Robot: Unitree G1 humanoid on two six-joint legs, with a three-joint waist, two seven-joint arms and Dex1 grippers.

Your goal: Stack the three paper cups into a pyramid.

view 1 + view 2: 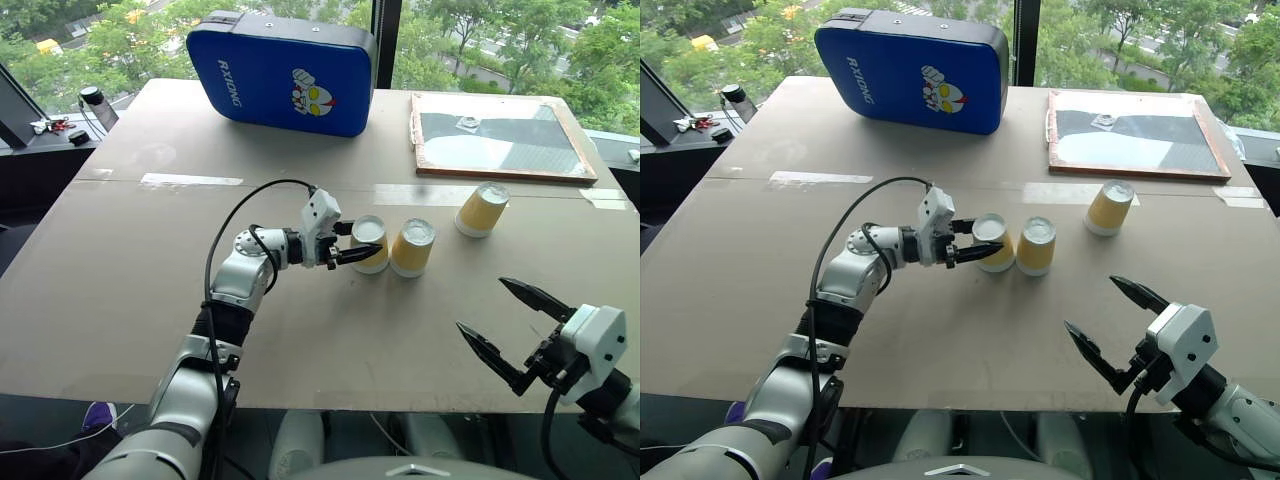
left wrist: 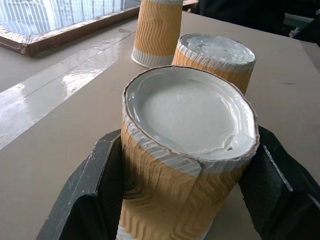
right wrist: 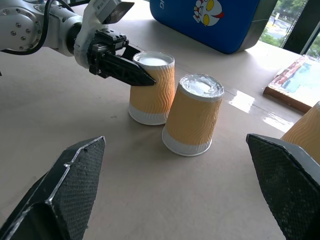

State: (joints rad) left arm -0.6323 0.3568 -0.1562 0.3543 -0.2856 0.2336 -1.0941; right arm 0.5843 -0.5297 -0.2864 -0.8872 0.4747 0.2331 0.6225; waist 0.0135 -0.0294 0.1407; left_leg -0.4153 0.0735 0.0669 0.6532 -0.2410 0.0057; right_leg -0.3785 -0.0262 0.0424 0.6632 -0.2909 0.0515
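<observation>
Three yellow ribbed paper cups stand upside down on the table. My left gripper (image 1: 355, 243) is shut on the leftmost cup (image 1: 369, 243), one black finger (image 2: 95, 190) on each side of its ribbed wall, and the cup's rim rests on the table. The second cup (image 1: 412, 247) stands right beside it, very close or just touching. The third cup (image 1: 482, 209) stands apart, farther back to the right. My right gripper (image 1: 482, 304) hovers open near the table's front right edge, with nothing between its fingers.
A blue padded case (image 1: 282, 72) stands at the back of the table (image 1: 120, 290). A wooden-framed board (image 1: 500, 135) lies at the back right. Strips of tape (image 1: 190, 180) run across the table seam. Small items sit on the ledge at far left (image 1: 60, 125).
</observation>
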